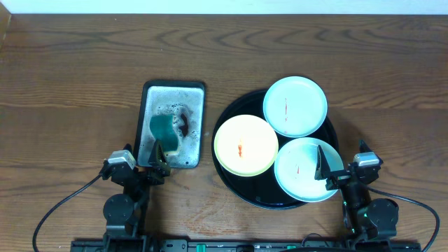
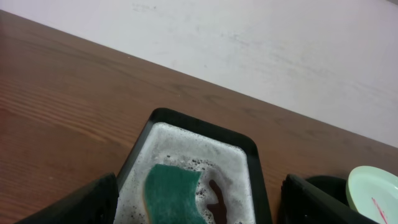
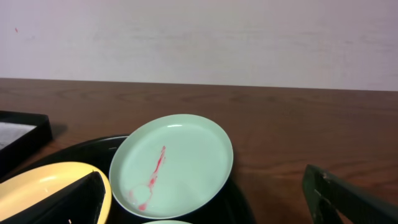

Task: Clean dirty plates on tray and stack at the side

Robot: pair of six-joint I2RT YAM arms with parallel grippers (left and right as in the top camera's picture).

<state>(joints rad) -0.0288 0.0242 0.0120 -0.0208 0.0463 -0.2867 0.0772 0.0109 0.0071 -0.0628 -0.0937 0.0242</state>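
Overhead, tray: the black tray (image 1: 231, 183) sits on the wooden tabletop (image 1: 70, 84), right of centre, and all three plates lie on it.
Overhead, plates: the yellow plate (image 1: 246, 145) is on the left. The far mint plate (image 1: 295, 106) is behind it and overlaps its rim. The near mint plate (image 1: 301, 169) is on my side, its edge reaching past the tray's rim. Each has a red smear at centre.
Overhead, wash station: the grey tray (image 1: 173, 126) lies just left of the black tray, with white foam inside and a green sponge (image 1: 164, 128) in the foam.
Overhead, arms: my left jaws hang above the grey tray's near edge, and my right jaws hang above the right part of the near mint plate.
Left wrist, jaws: spread wide with nothing between them. The green sponge and foam lie ahead, and a mint plate's edge shows at far right.
Right wrist, jaws: spread wide and empty. The far mint plate is straight ahead with its red streak, the yellow plate is at lower left, and the black tray is beneath both.
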